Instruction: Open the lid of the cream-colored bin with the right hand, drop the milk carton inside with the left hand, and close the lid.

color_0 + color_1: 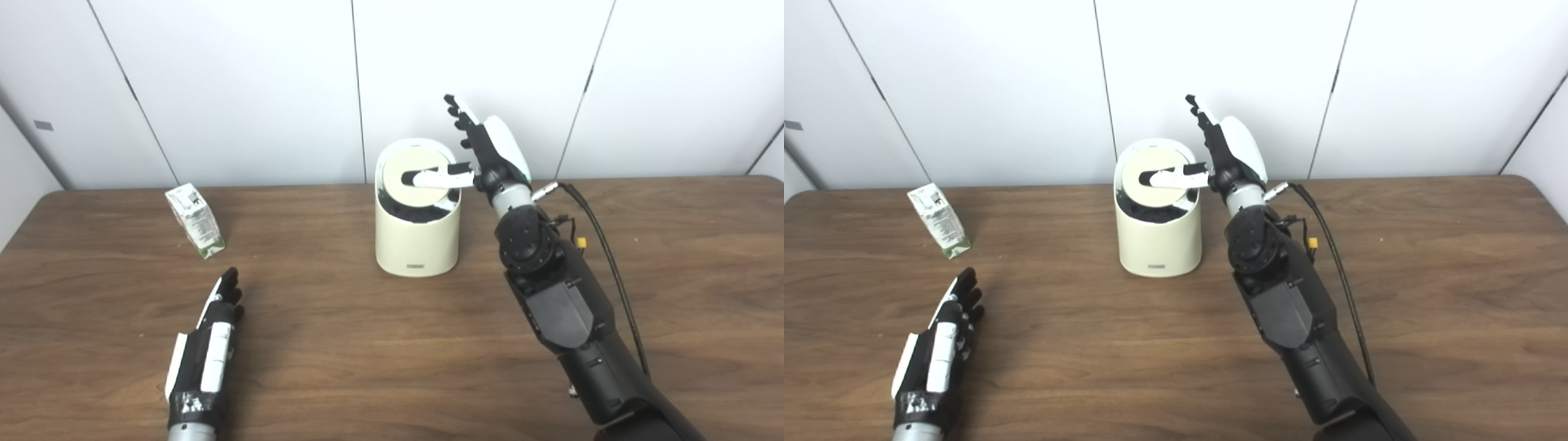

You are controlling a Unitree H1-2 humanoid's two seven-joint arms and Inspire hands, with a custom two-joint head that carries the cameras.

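The cream-colored bin (pixel 418 242) stands at the table's middle back. Its round lid (pixel 416 174) is shut, with a glossy black band below its front edge. My right hand (pixel 487 150) is open beside the bin's right rim, fingers pointing up, thumb (pixel 438 179) reaching over the lid. The milk carton (pixel 195 220) stands leaning at the back left; it also shows in the right eye view (pixel 938 220). My left hand (pixel 208 343) rests open on the table in front of the carton, apart from it and empty.
A brown wooden table (pixel 367 343) holds everything, with a white panelled wall behind it. A black cable (pixel 603 245) runs along my right forearm.
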